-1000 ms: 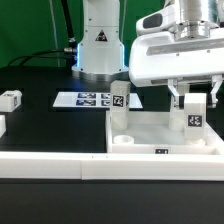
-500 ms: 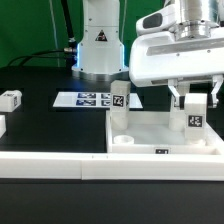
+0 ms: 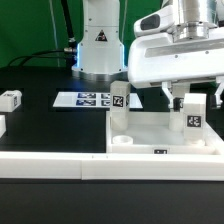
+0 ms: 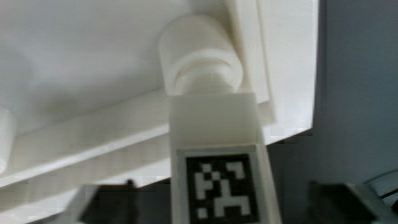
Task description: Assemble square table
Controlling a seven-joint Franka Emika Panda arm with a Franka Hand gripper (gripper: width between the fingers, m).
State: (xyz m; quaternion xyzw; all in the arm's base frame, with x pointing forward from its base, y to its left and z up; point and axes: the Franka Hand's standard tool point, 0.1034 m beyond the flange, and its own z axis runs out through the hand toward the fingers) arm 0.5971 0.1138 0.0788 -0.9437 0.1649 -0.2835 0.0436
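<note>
The white square tabletop (image 3: pixel 160 128) lies flat with its raised edges up. One short white tagged leg (image 3: pixel 119 100) stands upright at its far corner on the exterior view's left. A second tagged leg (image 3: pixel 195 115) stands at the far corner on the exterior view's right. My gripper (image 3: pixel 195 102) hangs over that second leg, open, with one finger on each side and a gap between each finger and the leg. In the wrist view the leg (image 4: pixel 217 130) runs down to the tabletop's (image 4: pixel 89 80) corner. The dark fingers (image 4: pixel 111 200) stand apart from it on both sides.
A long white rail (image 3: pixel 60 165) runs along the table's front. The marker board (image 3: pixel 85 100) lies behind the tabletop, near the robot base (image 3: pixel 98 45). A loose tagged leg (image 3: pixel 9 98) lies at the exterior view's left, with another white part (image 3: pixel 2 125) at the frame's edge.
The jaws have spread apart and let go of the leg at the exterior view's right. The leg stays upright in its corner, and the arm has barely moved.
</note>
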